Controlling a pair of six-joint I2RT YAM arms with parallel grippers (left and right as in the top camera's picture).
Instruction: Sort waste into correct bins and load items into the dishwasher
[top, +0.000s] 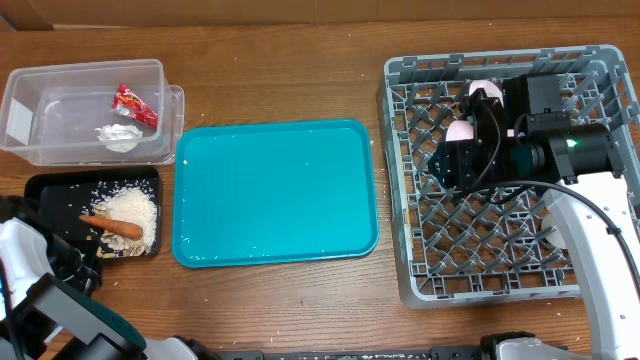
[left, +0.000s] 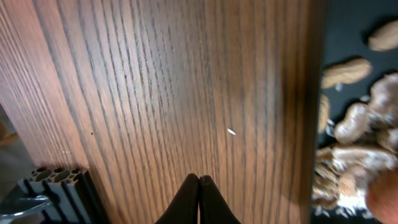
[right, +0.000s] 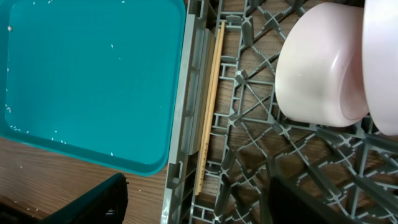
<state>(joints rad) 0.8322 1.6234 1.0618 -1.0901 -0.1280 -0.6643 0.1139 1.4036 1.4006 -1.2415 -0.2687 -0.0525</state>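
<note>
The clear tub (top: 60, 88) holds the red wrapper (top: 133, 103) and the white paper wad (top: 120, 137). The black tray (top: 60, 190) holds rice, nut scraps (left: 348, 71) and the carrot (top: 112, 226). My left gripper (left: 199, 186) is shut and empty over bare wood beside the black tray (left: 348, 18). My right gripper (right: 199, 205) is open and empty over the left side of the grey dish rack (top: 480, 285). The chopsticks (right: 210, 106) lie along the rack's left wall. White bowls (right: 317, 68) stand in the rack (right: 249, 124), also seen overhead (top: 470, 110).
The teal serving tray (top: 275, 190) lies between the bins and the rack, with a few rice grains on it; its corner shows in the right wrist view (right: 93, 74). A loose rice grain (left: 231, 131) lies on the wood.
</note>
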